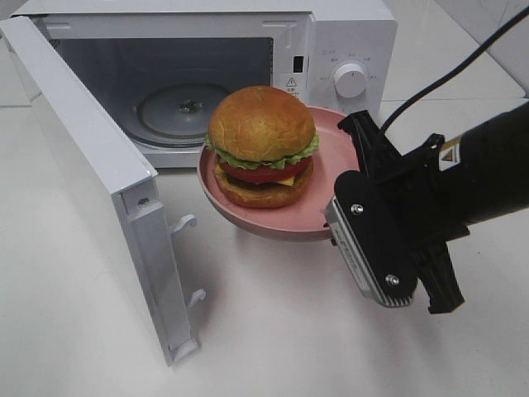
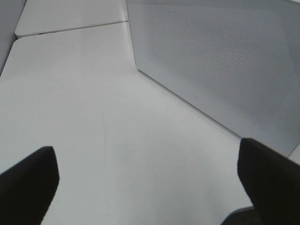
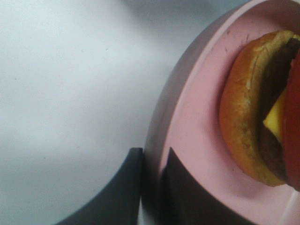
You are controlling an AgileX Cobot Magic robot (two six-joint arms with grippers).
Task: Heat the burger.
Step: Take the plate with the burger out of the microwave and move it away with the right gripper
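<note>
A plain white tabletop [image 1: 273, 331] fills the scene, with a white microwave [image 1: 347, 41] standing at the back of it. The microwave's door [image 1: 91, 178] is swung wide open toward the left of the high view, and two white latch hooks stick out from its free edge. Inside the lit cavity a round glass turntable [image 1: 178, 112] lies flat on the floor. A round white knob [image 1: 350, 80] sits on the control panel to the right of the opening.

The burger [image 1: 263, 147] sits on a pink plate [image 1: 302, 217], with a tan domed bun on top, green lettuce, a red tomato slice, a bit of yellow cheese and a dark patty above the bottom bun. The plate is held up off the table, just in front of the microwave's opening and level with its lower edge, not yet inside. Its shadow falls on the table below.

The right gripper [image 3: 152, 187] is clamped on the plate's rim at the side nearest the robot, one black finger [image 3: 124, 187] under the rim and the other on the plate's inner face. The right wrist view shows the pink rim pinched between them and the burger's bottom bun close by.

The left gripper [image 2: 147, 183] hangs over bare table beside the perforated outer face of the open door, its two dark fingers [image 2: 28, 180] spread wide apart with nothing between them.
</note>
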